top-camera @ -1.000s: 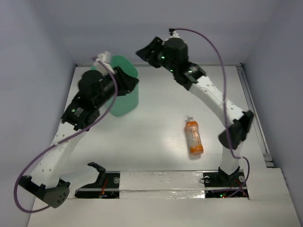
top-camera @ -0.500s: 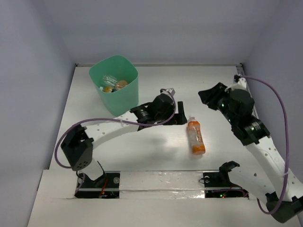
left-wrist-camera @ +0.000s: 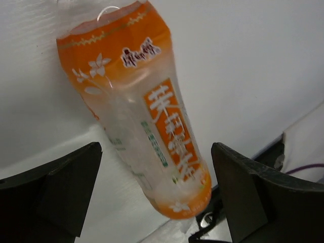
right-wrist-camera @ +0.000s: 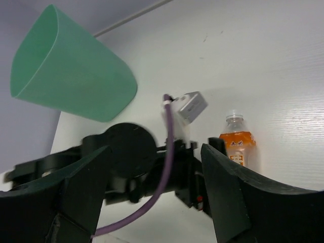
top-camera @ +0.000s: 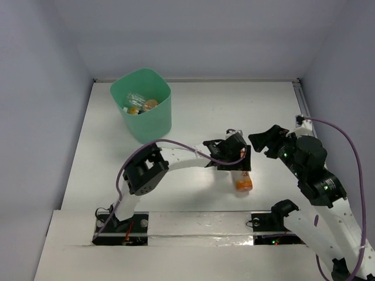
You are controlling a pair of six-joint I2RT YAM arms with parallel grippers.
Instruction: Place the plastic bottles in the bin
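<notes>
Straddling the white-labelled orange bottle (left-wrist-camera: 147,116), our left gripper (left-wrist-camera: 157,152) has its fingers spread, touching neither side; our right gripper (right-wrist-camera: 154,152) is spread too, nearby; the mint-green bin (top-camera: 153,123) sits well beyond both.

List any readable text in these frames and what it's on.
"茉莉": white characters on the orange vertical panel of the bottle label, left wrist view. The two characters below them are blurred.
Red logo on a white patch of the same label: too blurred to read.
Small green print beside the panel: too small to read.
Bottle label in the right wrist and top views: unreadable.
Bin: no text.
</notes>
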